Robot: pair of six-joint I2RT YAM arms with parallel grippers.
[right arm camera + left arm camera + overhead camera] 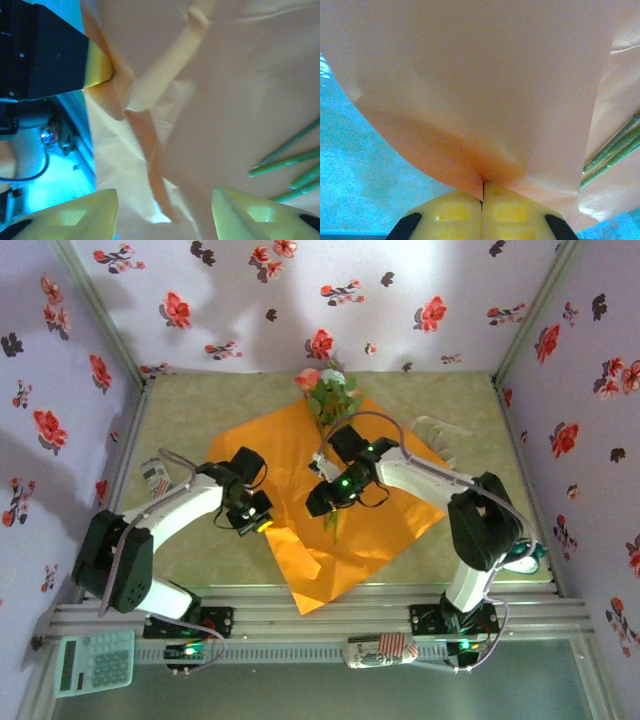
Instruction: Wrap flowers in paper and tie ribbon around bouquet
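Orange paper [385,530] lay under the flowers [330,392] from above, their stems [332,523] pointing toward the arms. At the left wrist, the left gripper [482,200] pinched the paper's edge, stems off to its right. At the right wrist, the right gripper [165,210] hung half-open and empty, nearer the stems.

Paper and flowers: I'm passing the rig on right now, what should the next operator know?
Left gripper: shut on the left edge of the paper.
Right gripper: open, over the paper beside the stems, holding nothing.
Flowers: lying on the paper, blooms toward the far corner.
Ribbon: on the table right of the paper, untouched.
Done: flowers laid on paper. Left: wrap them, then tie the ribbon.
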